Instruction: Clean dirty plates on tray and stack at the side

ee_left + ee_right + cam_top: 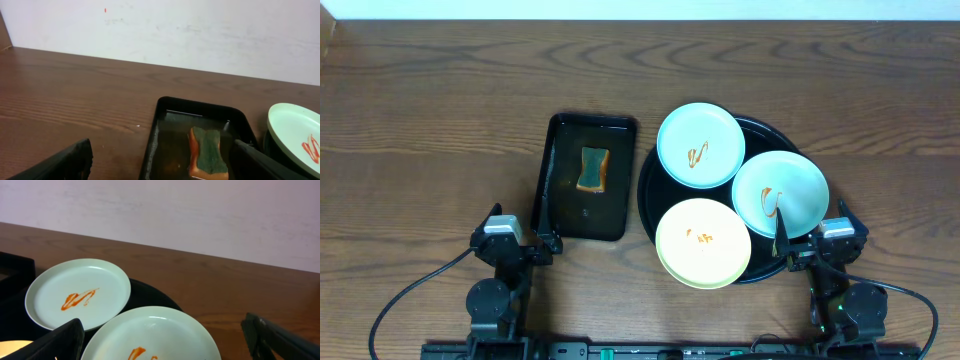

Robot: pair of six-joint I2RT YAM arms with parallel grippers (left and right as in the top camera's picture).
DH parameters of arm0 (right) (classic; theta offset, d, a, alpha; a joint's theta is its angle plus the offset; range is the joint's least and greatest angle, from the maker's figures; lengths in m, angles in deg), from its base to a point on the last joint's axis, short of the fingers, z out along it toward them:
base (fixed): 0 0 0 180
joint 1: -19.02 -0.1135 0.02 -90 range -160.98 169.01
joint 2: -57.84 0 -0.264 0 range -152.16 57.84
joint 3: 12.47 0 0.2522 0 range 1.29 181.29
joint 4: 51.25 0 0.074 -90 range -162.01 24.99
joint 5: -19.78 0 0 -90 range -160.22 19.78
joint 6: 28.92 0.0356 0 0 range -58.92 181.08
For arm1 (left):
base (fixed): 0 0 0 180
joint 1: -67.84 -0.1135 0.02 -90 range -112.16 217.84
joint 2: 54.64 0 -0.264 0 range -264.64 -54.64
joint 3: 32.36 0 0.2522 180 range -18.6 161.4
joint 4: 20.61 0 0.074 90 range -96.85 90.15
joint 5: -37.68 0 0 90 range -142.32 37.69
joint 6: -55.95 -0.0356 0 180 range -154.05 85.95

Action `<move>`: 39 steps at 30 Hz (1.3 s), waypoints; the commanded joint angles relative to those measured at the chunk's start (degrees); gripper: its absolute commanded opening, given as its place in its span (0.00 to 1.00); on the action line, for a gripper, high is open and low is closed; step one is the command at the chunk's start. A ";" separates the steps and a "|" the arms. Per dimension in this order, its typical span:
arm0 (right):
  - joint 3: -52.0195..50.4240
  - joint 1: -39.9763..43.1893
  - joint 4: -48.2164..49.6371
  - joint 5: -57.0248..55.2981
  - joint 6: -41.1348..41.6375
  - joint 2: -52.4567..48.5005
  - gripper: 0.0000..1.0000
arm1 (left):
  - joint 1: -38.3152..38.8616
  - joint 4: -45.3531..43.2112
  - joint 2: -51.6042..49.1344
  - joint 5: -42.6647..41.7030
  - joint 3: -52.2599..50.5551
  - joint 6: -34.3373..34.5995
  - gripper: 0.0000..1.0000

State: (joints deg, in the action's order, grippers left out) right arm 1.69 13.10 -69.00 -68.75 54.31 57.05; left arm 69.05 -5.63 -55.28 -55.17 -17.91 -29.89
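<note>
Plates (700,146), three and sauce-streaked, crowd the round tray (648,195) right of the counter's centre, nearer its front edge. Left wrist: left gripper (162,162) gapes open before a sponge (206,157) in a rectangular tray (152,135). Right wrist: right gripper (162,340) gapes open over two mint plates (77,297).

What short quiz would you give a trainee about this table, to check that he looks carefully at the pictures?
1. True or false: the far mint-blue plate is already wiped clean.
2. Choose one. The sponge lies: A in the rectangular tray; B on a plate; C on the bare wood.
3. Fill the gap: the plate nearest the robot is pale ____.
Key: 1 false (it carries an orange squiggle); 2 A; 3 yellow.
</note>
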 commanded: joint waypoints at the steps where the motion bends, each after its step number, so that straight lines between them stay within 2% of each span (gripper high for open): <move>1: -0.09 -0.46 -0.17 0.07 -0.59 0.04 0.99 | -0.28 2.69 -0.02 0.94 -0.44 -0.94 0.88; 27: -0.09 -0.46 -0.09 0.07 -0.61 0.04 0.99 | -0.28 2.62 -0.07 0.85 -0.46 -0.85 0.88; 33: -0.09 -0.46 -0.22 0.15 -0.50 -0.94 0.99 | -0.28 2.67 -0.09 0.87 -0.26 4.57 0.88; 39: 0.20 -0.46 -0.63 0.26 8.00 -1.55 0.99 | -0.28 5.44 -2.95 0.90 3.26 6.08 0.88</move>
State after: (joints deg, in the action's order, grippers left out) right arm 1.69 13.10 -69.09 -68.75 57.20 55.95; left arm 69.05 -2.71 -56.68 -55.15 -16.30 -25.45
